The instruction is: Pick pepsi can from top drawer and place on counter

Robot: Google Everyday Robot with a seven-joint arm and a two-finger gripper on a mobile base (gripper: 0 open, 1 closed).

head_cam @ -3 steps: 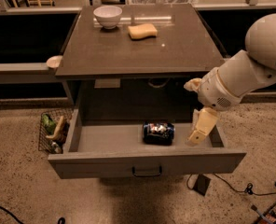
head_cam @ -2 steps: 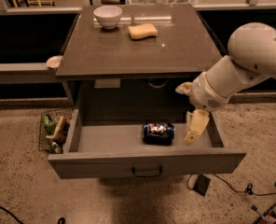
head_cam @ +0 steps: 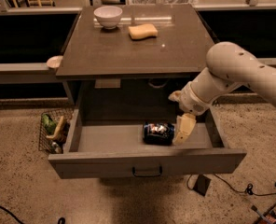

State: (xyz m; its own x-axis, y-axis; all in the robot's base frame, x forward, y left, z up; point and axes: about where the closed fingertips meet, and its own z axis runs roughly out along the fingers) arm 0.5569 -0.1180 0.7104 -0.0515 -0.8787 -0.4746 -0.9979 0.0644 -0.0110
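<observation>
Since a second ago, the gripper [head_cam: 175, 118] has slid left across the open drawer and come in toward the can, with the white arm [head_cam: 231, 73] swinging in behind it from the right. It now hangs low inside the drawer, at the can's right end.

As for progress, only the approach is done. The top drawer [head_cam: 147, 161] is pulled out, and the pepsi can [head_cam: 158, 133] lies on its side on the drawer floor, a little right of centre and back from the front panel. Nothing has been lifted. By my reading, what remains is to close on the can, raise it clear of the drawer, and set it on the counter [head_cam: 128, 55] above.

The gripper's two pale fingers [head_cam: 184, 129] stand wide apart, one pointing down at the can and the other up near the drawer's back edge. They hold nothing. The lower finger sits just beside the can's right end; whether it touches I cannot tell. The can is not yet between the fingers.

Farther out, a white bowl [head_cam: 108, 17] and a yellow sponge [head_cam: 143, 31] rest toward the back of the counter. A wire basket [head_cam: 54, 132] sits on the floor left of the drawer.
</observation>
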